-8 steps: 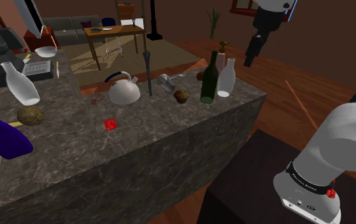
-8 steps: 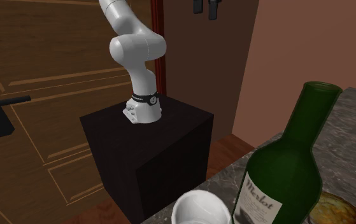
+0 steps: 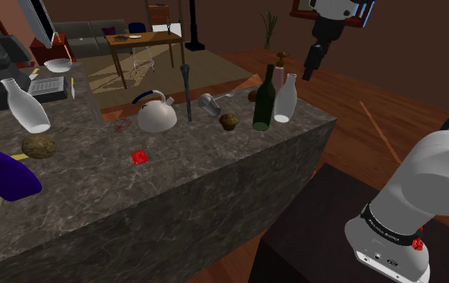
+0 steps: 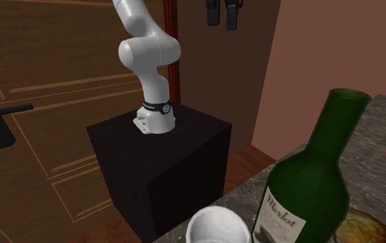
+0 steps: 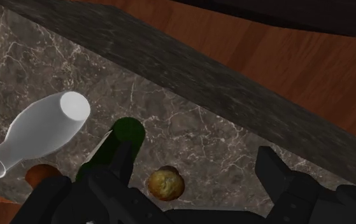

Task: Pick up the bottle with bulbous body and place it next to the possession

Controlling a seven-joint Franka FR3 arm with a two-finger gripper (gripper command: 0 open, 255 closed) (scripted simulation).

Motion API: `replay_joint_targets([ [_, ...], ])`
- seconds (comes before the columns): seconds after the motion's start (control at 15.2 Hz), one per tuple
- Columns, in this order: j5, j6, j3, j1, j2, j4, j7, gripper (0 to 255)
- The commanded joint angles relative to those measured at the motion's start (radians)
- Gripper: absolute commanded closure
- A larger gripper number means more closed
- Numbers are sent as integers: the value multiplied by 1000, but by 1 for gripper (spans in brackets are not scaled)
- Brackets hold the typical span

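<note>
Overhead, the hand (image 3: 309, 67) hung open and empty at the upper right of the shoulder view. Below it the white bulbous bottle (image 3: 285, 98) stood upright on the surface (image 3: 198, 165), just beside the green wine bottle (image 3: 263, 100). A good descent would centre on the white neck and keep both fingers clear of the green bottle.

The marbled counter (image 3: 214, 173) carries a kettle (image 3: 157, 116), muffin (image 3: 230, 121), green bottle (image 3: 263, 100) and white bottle (image 3: 286, 98).

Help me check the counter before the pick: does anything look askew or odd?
Yes. In the shoulder view the white bottle at the left leans sharply instead of standing, and a dark rod stands on end, unsupported, beside the kettle.
</note>
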Motion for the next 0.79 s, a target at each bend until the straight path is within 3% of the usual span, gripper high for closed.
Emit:
replay_joint_targets([
  [0.0,-6,31,-42,-8,54,25,-44,0],
  [0.4,11,113,-160,-16,245,133,-176,0],
  [0.73,71,156,-251,-18,426,259,-301,0],
])
